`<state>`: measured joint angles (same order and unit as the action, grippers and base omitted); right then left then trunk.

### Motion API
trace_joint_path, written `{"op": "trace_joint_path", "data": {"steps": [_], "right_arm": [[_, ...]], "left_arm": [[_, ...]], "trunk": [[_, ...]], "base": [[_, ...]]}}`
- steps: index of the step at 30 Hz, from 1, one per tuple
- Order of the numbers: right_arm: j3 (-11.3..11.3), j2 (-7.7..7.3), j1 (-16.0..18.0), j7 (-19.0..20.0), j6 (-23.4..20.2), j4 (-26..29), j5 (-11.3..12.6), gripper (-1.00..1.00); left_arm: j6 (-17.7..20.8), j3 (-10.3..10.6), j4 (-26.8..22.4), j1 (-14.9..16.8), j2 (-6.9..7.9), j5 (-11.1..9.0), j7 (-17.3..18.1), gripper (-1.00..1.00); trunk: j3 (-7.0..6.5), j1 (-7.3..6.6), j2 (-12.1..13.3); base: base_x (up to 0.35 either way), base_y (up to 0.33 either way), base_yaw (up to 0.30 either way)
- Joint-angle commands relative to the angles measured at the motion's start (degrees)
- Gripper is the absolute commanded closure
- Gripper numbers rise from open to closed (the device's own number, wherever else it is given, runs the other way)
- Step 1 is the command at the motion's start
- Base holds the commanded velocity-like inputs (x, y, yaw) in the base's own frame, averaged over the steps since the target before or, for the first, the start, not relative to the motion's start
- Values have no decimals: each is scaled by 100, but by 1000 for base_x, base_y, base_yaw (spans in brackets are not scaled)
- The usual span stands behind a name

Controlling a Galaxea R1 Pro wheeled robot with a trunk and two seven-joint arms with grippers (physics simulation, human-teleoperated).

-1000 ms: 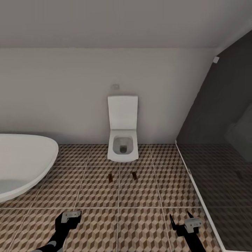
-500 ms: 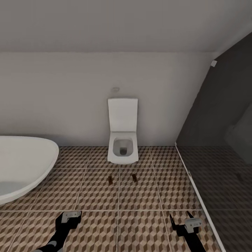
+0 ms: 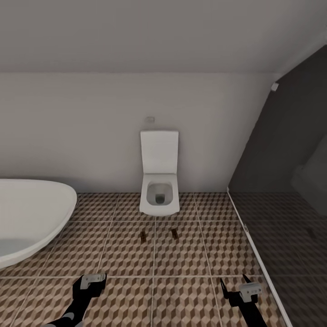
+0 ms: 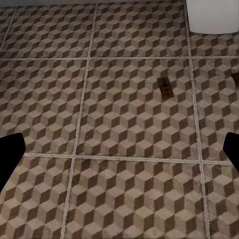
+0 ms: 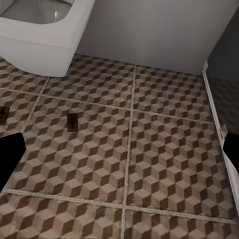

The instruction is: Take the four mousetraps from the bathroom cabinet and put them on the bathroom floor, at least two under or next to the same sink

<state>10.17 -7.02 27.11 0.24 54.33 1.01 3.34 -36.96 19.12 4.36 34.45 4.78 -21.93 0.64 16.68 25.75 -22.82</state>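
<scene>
Mousetraps, two small flat tan wooden boards with dark wire, lie on the cube-patterned brown, beige and white tiled bathroom floor (image 3: pixel 127 254), just in front of the white wall-hung toilet (image 3: pixel 159 181) with its lid up: left mousetrap (image 3: pixel 143 235), right mousetrap (image 3: pixel 174 233), near each other but apart. White oval bathtub (image 3: pixel 32 218) sits at left, dark glass shower screen (image 3: pixel 281 190) at right. Left gripper (image 3: pixel 91 282) and right gripper (image 3: pixel 236 290) hang low over the tiles, both with fingers spread apart and nothing between them. Both traps are well ahead of the grippers.
</scene>
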Motion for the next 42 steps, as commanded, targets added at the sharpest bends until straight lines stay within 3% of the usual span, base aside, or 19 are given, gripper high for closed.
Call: {"op": "trace_joint_path", "data": {"steps": [1, 42], "right_arm": [[39, -1, 4, 3, 16, -4, 35, -100], [42, -1, 4, 3, 14, -5, 35, -100]], "left_arm": [[-31, 48, 21, 9, -3, -40, 7, -100], [-31, 48, 21, 9, -3, -41, 7, -100]], "trunk": [[1, 3, -10], [-339, 3, -10]], "base": [[0, 0, 0], [0, 0, 0]]}}
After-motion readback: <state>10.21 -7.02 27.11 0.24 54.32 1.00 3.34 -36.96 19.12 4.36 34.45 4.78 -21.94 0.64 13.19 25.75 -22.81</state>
